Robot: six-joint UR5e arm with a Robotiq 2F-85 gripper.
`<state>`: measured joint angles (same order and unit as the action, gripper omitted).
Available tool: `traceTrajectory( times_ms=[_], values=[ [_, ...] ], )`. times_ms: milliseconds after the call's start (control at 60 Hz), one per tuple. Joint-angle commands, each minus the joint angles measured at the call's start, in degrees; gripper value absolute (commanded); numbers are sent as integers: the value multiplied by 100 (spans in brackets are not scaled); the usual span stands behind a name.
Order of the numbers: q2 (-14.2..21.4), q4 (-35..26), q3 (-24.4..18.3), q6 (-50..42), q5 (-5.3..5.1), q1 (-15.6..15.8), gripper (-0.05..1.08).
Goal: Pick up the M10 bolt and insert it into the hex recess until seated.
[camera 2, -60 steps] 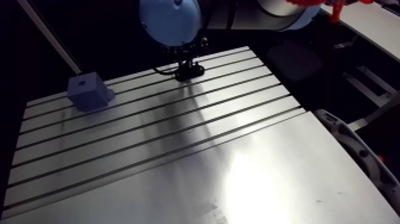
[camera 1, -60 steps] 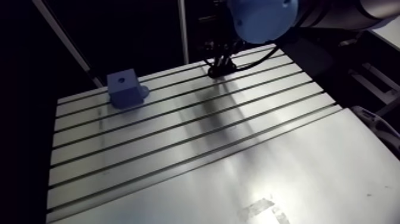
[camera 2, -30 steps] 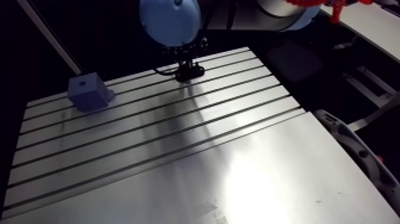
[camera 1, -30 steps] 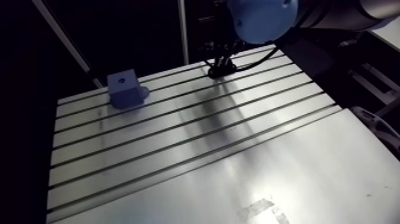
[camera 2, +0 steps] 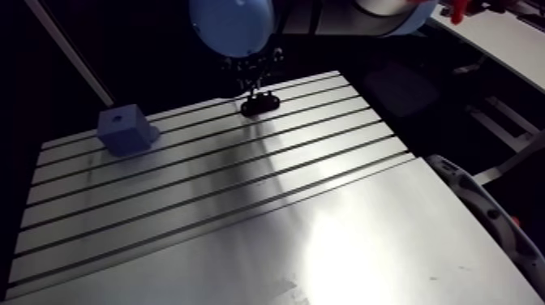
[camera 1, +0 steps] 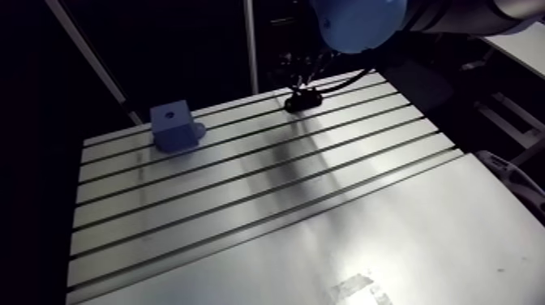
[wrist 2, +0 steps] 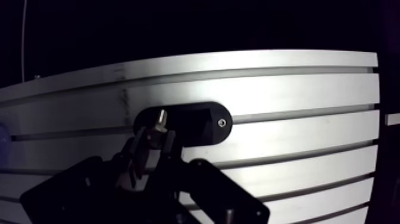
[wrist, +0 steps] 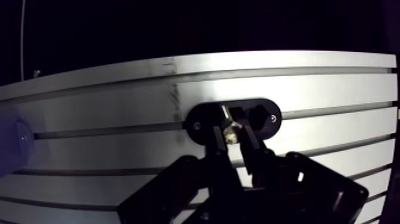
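Observation:
In the wrist view my gripper [wrist: 233,128] is shut on a shiny metal bolt [wrist: 228,119], which stands between the two dark fingertips. Directly beneath it a black oval plate [wrist: 202,120] with a small screw at each end lies on the slotted aluminium table [wrist: 309,89]. In the arm view the gripper [camera 2: 253,85] hangs just above that black plate [camera 2: 261,103] near the table's far edge. A blue block [camera 1: 174,126] with a round hole in its top stands at the far left of the table, well away from the gripper.
Long dark slots run across the table [camera 1: 268,186] from left to right. The far edge of the table lies just beyond the black plate. A pale curved part [camera 2: 478,203] sits off the right edge.
The gripper has risen a little off the black plate, with the bolt between its fingers. The arm view has shifted slightly with the arm. The blue block has not moved.

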<state>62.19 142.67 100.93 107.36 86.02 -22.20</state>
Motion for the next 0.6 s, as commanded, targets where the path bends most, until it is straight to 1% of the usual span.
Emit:
traceTrajectory(
  times_ms=[17,67,150,183,217,233,250,283,300,317,333,350,367,383,400,417,433,450,467,483,500,517,533,550,567,583,600],
  values=[
    [234,-150,-93,0,-11,-4,82],
    [357,-233,-110,8,-11,5,82],
    [448,-451,-153,41,5,13,82],
    [590,-737,-174,53,5,28,85],
    [590,-737,-174,53,5,28,85],
    [700,-848,-174,53,-1,46,87],
    [700,-848,-174,53,-1,46,87],
    [951,-1066,-205,99,-11,66,89],
    [951,-1066,-205,99,-11,66,89],
    [1075,-1219,-224,179,-4,74,90],
    [1075,-1219,-224,179,-4,74,90],
    [1213,-1428,-264,304,5,82,93],
    [1213,-1428,-264,304,5,82,93],
    [1361,-1706,-344,449,36,113,94],
    [1361,-1706,-344,449,36,113,94],
    [1495,-2047,-431,613,71,133,95],
    [1495,-2047,-431,613,71,133,95],
    [1605,-2375,-504,780,91,136,95],
    [1605,-2375,-504,780,91,136,95],
    [1696,-2723,-582,947,101,136,96],
    [1696,-2723,-582,947,101,136,96],
    [1755,-3066,-676,1069,118,174,97],
    [1755,-3066,-676,1069,118,174,97],
    [1809,-3372,-780,1177,120,232,98],
    [1809,-3372,-780,1177,120,232,98],
    [1832,-3664,-893,1260,121,315,99],
    [1842,-3917,-992,1325,151,410,99]
  ],
)
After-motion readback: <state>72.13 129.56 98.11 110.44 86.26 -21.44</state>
